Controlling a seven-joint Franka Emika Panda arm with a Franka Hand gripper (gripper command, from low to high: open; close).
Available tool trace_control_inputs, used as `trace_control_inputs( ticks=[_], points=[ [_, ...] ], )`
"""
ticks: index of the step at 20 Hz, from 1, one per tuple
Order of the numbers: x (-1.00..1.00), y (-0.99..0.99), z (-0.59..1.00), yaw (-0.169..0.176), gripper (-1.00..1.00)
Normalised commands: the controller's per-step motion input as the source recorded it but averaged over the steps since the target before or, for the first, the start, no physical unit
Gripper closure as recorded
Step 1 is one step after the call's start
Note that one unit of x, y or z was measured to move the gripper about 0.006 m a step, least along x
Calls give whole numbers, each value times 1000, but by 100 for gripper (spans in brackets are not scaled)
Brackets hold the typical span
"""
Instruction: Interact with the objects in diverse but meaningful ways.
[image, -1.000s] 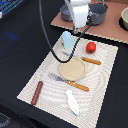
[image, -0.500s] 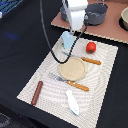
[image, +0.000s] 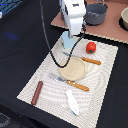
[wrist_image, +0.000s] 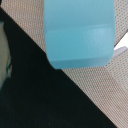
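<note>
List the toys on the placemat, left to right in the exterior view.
dark brown sausage stick → light blue carton block → white-and-blue fish piece → red tomato ball

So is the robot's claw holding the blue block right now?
Gripper: cannot tell. It sits right over the light blue carton block, fingers hidden in both views.

Exterior view high, oblique; wrist view close above shared blue block (image: 66, 40).
</note>
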Motion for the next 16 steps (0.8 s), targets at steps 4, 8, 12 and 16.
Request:
trace_control_inputs(
  ticks=[4,8,12,16],
  points=[
    [-16,76,-309,33,-100],
    [-101,51,-399,41,-100],
    [-138,26,-431,41,-100],
    [-126,19,-415,37,-100]
  ],
)
